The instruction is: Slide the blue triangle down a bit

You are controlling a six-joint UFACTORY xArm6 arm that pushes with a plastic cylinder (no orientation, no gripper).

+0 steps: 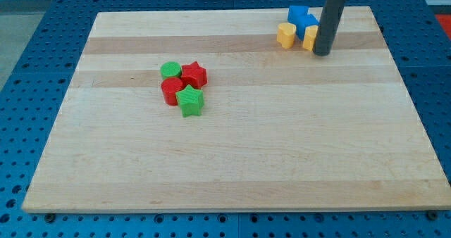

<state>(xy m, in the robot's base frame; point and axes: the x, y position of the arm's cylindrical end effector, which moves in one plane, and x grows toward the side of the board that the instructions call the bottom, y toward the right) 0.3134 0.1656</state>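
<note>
Two blue blocks touch each other near the board's top right. One (pixel 297 14) is higher and to the left, the other (pixel 308 22) lower and to the right. I cannot tell which is the triangle. My tip (pixel 322 53) rests on the board just below and to the right of them. The rod stands against the right side of a yellow block (pixel 310 38) and hides part of it. A second yellow block (pixel 285 35) lies to the left, below the blue blocks.
A tight cluster lies left of centre: a green round block (pixel 170 70), a red star (pixel 194 74), a red block (pixel 171 91) and a green star (pixel 189 101). The wooden board's top edge (pixel 211 13) runs close above the blue blocks.
</note>
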